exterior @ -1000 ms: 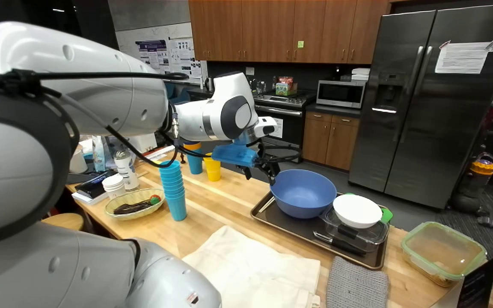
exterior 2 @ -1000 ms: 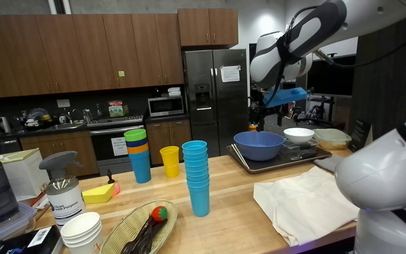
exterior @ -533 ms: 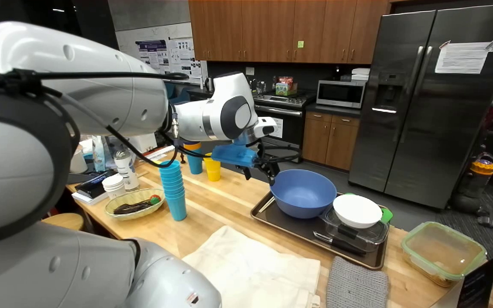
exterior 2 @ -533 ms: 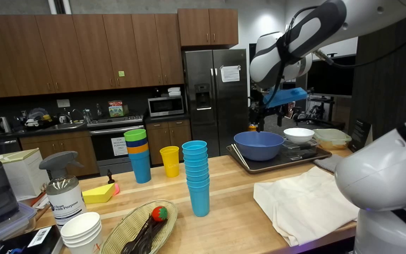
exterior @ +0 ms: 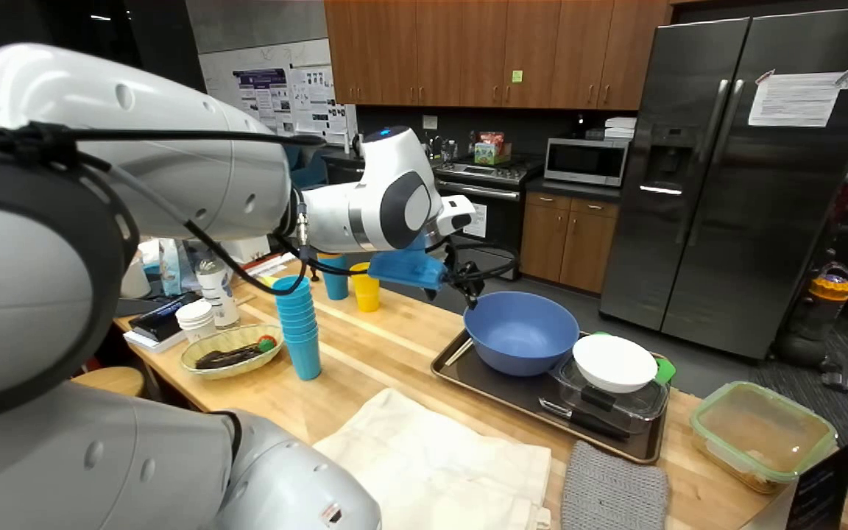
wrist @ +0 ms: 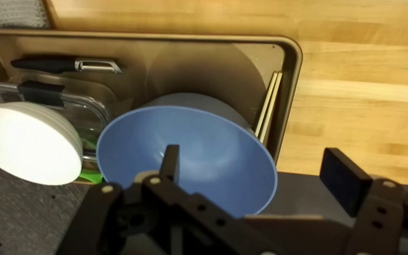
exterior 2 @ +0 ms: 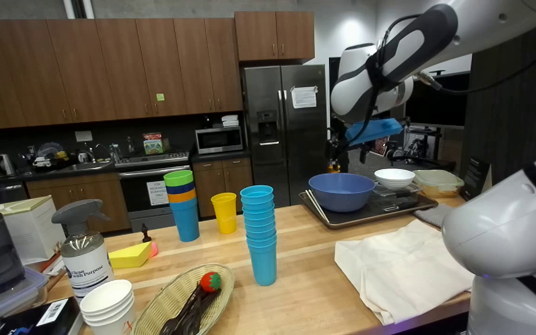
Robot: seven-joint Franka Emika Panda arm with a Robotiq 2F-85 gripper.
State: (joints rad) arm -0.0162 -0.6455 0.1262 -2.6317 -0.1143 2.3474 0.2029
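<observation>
Blue bowl (wrist: 204,148) near and below the gripper (wrist: 255,171)

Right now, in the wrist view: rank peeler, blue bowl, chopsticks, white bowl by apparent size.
1. Blue bowl, partly behind the gripper
2. White bowl, cut by the picture's left edge
3. Peeler
4. Chopsticks, both together

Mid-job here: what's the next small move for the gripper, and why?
I'd probably ease the gripper down a little toward the blue bowl, with its fingers open. In the wrist view, the bowl's right edge appears between the spread fingers, with nothing held; in an exterior view, the fingertips show above the bowl.
</observation>
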